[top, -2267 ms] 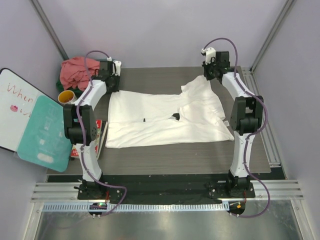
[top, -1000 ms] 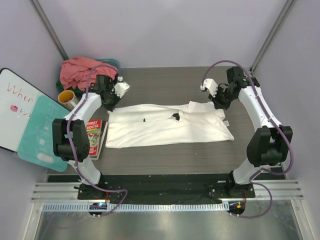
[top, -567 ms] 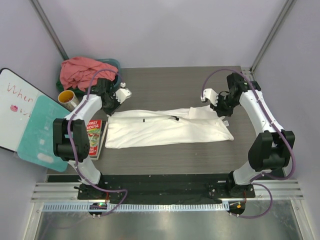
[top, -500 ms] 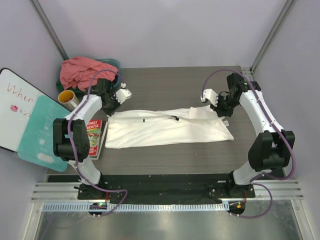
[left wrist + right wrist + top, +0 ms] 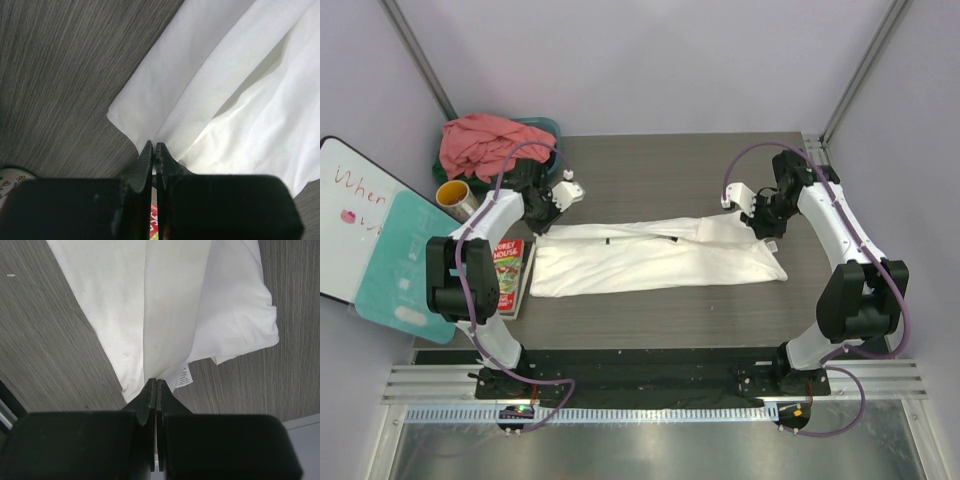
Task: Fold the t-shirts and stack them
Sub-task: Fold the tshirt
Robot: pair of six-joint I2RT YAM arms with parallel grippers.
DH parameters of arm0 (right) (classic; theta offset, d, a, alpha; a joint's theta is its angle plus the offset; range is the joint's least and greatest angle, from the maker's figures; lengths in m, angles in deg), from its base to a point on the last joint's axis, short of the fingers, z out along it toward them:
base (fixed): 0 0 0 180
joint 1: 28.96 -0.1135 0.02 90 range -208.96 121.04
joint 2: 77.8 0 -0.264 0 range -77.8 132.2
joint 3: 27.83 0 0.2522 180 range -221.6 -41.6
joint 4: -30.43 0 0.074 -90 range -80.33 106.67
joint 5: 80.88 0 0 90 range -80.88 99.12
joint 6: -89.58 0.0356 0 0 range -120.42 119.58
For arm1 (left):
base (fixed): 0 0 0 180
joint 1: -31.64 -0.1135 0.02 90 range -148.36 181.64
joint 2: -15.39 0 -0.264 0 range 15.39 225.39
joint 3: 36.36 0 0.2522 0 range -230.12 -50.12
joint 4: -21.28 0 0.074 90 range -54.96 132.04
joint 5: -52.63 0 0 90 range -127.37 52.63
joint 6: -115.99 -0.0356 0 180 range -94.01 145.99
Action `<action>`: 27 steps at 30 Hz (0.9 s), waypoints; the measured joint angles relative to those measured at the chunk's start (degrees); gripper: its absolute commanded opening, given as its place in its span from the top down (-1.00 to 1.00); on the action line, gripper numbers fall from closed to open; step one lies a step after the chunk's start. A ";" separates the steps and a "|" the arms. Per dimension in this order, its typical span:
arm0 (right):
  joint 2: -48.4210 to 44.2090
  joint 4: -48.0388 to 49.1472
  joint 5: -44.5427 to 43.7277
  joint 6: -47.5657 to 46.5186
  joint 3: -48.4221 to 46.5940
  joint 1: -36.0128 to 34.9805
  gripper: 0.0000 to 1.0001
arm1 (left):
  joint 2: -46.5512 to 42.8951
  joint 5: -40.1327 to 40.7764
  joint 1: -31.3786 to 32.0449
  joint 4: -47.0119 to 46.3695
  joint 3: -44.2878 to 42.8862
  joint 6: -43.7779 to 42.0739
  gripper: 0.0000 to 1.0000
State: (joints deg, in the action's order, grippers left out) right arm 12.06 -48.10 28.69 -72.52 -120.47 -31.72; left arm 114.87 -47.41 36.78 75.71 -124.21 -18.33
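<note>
White t-shirt (image 5: 650, 262) 1, salmon-pink t-shirt (image 5: 480, 140) 1

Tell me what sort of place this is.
Probably a robotics lab cell: two white-and-black robot arms bolted at a dark wood-grain table, plain lilac wall panels, a handwritten whiteboard leaning at left.

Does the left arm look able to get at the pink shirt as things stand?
Probably yes: the pink t-shirt lies just behind the left gripper with nothing between, but its jaws are pinched on the white t-shirt edge.
</note>
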 measured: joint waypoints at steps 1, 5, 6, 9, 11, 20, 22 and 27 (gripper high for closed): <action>0.00 0.00 0.00 0.00 0.02 0.00 0.98 | 0.00 -0.09 0.00 0.20 0.00 -0.11 1.00; 0.00 0.02 0.02 0.02 0.04 0.00 0.98 | 0.00 -0.28 0.00 0.79 -0.02 -0.37 0.99; 0.00 0.04 0.04 0.02 0.13 0.00 0.98 | 0.00 -0.31 0.02 0.83 -0.02 -0.55 0.99; 0.00 0.02 0.04 0.02 0.35 0.00 0.98 | 0.00 -0.37 0.02 0.90 -0.02 -0.74 1.00; 0.00 0.02 0.04 0.04 0.44 0.00 0.98 | 0.00 -0.50 0.00 0.98 -0.04 -0.74 1.00; 0.00 0.02 0.07 0.07 0.46 0.00 0.98 | 0.00 -0.55 0.00 1.51 -0.04 -0.81 0.99; 0.00 0.02 0.07 0.07 0.46 0.00 0.98 | 0.00 -0.57 0.00 1.55 -0.04 -0.79 1.00; 0.00 0.02 0.07 0.04 0.46 0.00 0.98 | 0.00 -0.72 0.02 1.64 -0.04 -0.79 1.00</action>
State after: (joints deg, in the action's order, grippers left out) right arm 12.06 -48.08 28.76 -72.48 -120.01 -31.72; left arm 114.87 -48.13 36.81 77.35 -124.25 -19.12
